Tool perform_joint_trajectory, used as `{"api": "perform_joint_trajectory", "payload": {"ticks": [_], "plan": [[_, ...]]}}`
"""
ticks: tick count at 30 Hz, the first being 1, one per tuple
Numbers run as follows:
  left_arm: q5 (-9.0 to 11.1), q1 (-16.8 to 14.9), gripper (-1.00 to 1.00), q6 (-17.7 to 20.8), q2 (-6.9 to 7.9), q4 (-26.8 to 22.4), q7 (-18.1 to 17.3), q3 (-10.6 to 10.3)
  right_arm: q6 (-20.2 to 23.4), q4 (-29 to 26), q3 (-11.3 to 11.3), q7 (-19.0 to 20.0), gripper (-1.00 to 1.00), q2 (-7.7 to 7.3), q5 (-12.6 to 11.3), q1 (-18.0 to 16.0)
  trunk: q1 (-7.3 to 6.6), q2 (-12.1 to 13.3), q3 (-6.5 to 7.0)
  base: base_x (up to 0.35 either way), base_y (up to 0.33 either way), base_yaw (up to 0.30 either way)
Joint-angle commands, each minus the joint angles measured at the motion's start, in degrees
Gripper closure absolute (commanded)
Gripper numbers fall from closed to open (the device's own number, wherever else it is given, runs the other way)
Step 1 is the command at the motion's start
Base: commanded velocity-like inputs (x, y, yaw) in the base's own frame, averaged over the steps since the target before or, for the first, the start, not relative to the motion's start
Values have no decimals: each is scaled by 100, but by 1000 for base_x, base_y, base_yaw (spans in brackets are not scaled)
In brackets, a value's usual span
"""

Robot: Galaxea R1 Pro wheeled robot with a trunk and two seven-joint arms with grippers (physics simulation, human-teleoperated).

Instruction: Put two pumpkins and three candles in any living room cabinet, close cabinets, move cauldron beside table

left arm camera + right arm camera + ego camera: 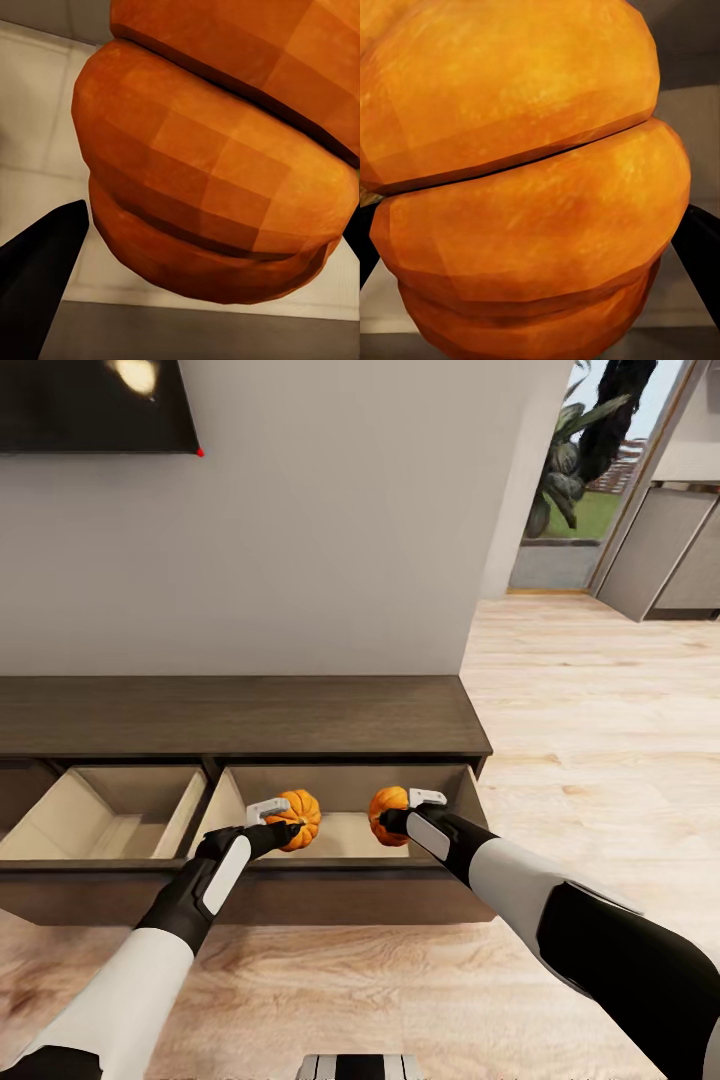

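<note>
The long dark-brown cabinet stands against the wall with two pale-lined drawers pulled open. My left gripper is shut on one orange pumpkin, held over the right-hand open drawer. My right gripper is shut on the second pumpkin, also above that drawer. Up close, the left wrist view has its pumpkin between dark fingers. The right wrist view has its pumpkin against a dark finger. The candles are out of view.
The left open drawer shows a bare pale interior. A dark TV hangs on the grey wall above. Wood floor stretches to the right toward grey kitchen units and a window with plants.
</note>
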Motion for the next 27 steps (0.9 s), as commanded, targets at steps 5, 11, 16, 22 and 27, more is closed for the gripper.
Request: {"api": "perform_joint_trajectory", "payload": {"ticks": [5,11,16,22,27], "plan": [[60,-3,100,16,6,-10,55,-11,17,-14,30,-53,100,-2,-12,-6,1,-4,-27,0,0,0],[60,-3,100,16,6,-10,55,-11,22,-14,30,-53,100,-2,-12,-7,1,-4,-27,0,0,0],[60,-3,100,16,5,-10,55,-11,22,-14,30,-54,100,-2,-12,-6,1,-4,-27,0,0,0],[60,-3,100,16,6,-10,49,-14,22,-14,30,-54,100,-2,-12,-5,1,-4,-27,0,0,0],[68,-3,100,17,6,-4,34,-14,22,-14,30,-54,100,-2,-12,-5,1,-4,-27,42,0,0]]}}
